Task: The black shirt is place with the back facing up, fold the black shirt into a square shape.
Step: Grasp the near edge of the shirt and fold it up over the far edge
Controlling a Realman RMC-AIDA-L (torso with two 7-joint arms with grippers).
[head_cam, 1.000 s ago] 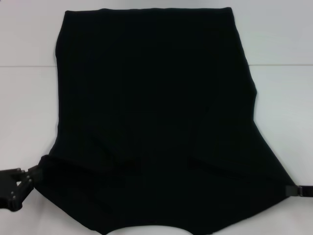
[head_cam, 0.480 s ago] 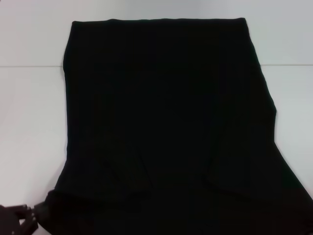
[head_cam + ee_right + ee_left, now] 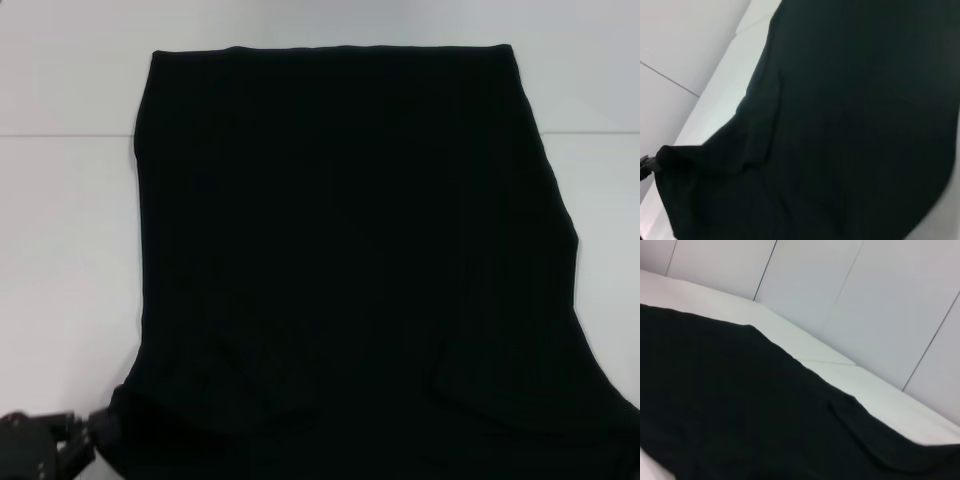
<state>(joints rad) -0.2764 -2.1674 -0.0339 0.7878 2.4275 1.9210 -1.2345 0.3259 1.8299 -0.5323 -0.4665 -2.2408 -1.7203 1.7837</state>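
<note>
Jaws, left gripper: closed on the near-left corner of the black shirt, judging by how the fabric bunches to a point at the fingertips in the head view. Jaws, right gripper: closed on the near-right corner of the black shirt.

Item: black shirt. Location: spread over the white table, filling most of the head view from the far straight edge to the near border. Condition: far part lies flat with straight left and right sides; near part flares wider, with soft creases running diagonally toward both near corners. Near-left corner gathered at the left gripper, which sits at the near-left edge of the scene. The right wrist view shows that same bunched corner and a dark gripper tip beside it. Near-right corner runs out of the head view.

Progress: judged early. Sleeve-fold edges are discernible, but no halved panel; the garment appears close to full length. Remaining, by estimate: carrying the near end toward the far edge, then any further folds needed for a square outline.

Surroundings: pale panelled wall beyond the table.
</note>
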